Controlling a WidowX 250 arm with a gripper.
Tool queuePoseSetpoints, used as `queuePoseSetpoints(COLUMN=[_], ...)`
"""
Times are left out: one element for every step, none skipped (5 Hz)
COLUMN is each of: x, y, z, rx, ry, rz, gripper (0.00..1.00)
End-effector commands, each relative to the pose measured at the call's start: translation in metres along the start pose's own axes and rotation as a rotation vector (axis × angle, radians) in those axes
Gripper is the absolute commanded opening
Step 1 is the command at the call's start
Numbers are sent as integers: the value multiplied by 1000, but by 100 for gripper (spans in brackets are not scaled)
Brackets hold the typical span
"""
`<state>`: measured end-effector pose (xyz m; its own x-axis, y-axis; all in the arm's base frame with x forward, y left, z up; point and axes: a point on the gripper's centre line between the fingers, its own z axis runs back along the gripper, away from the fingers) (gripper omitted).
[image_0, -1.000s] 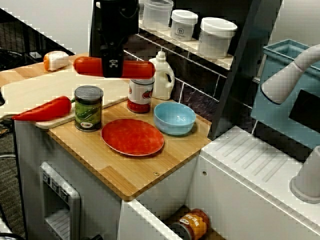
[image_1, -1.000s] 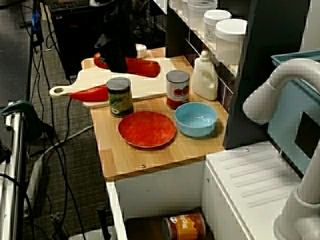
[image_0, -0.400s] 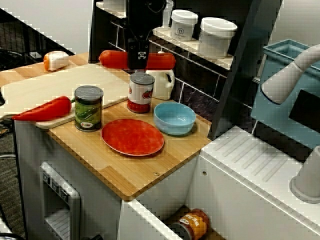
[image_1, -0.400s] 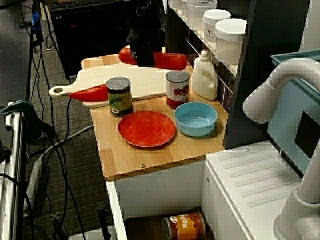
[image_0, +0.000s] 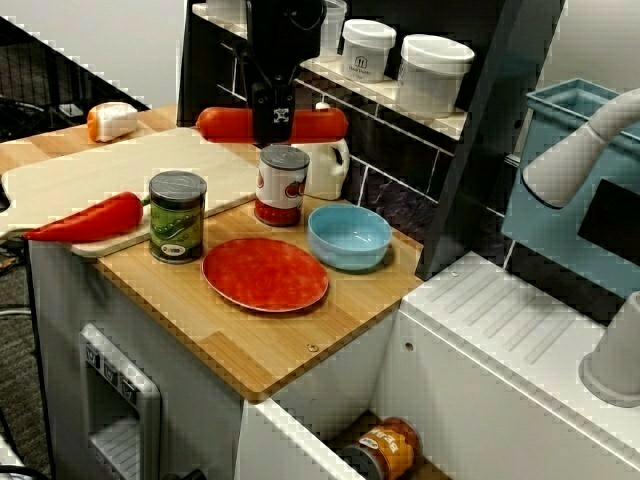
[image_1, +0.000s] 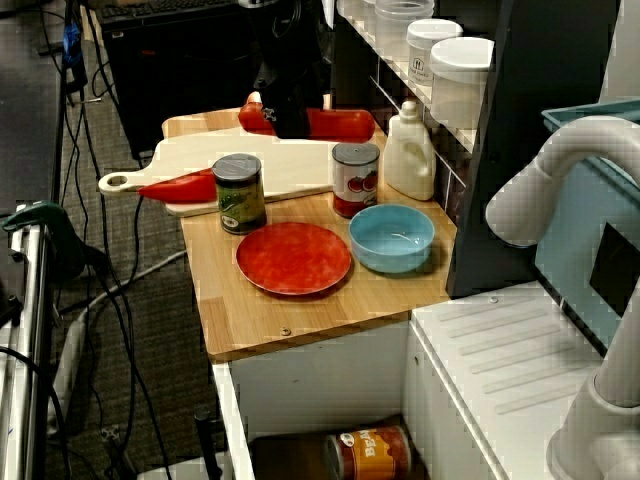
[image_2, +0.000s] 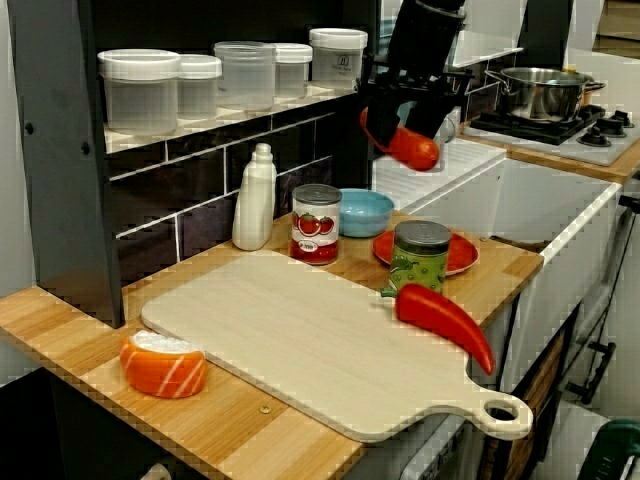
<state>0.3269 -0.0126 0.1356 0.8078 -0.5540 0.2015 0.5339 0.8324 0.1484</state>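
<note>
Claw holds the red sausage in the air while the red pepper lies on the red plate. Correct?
No: the red pepper lies on the cutting board, as the side view shows; the claw does hold the red sausage in the air.

Three cans, five jars; one each of plate, bowl, bottle, pepper, sausage, board, sushi
</note>
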Motion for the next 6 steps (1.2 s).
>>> queuePoseSetpoints(x=[3, 4, 6, 9, 12, 18], y=[1, -12, -23, -30, -34, -32], z=[6, -5, -16, -24, -29, -32], rx=[-13, -2, 8, 24, 30, 24], ry=[-33, -29, -32, -36, -33, -25], rz=[36, 38, 34, 40, 47, 58], gripper=[0, 0, 0, 0, 0, 0])
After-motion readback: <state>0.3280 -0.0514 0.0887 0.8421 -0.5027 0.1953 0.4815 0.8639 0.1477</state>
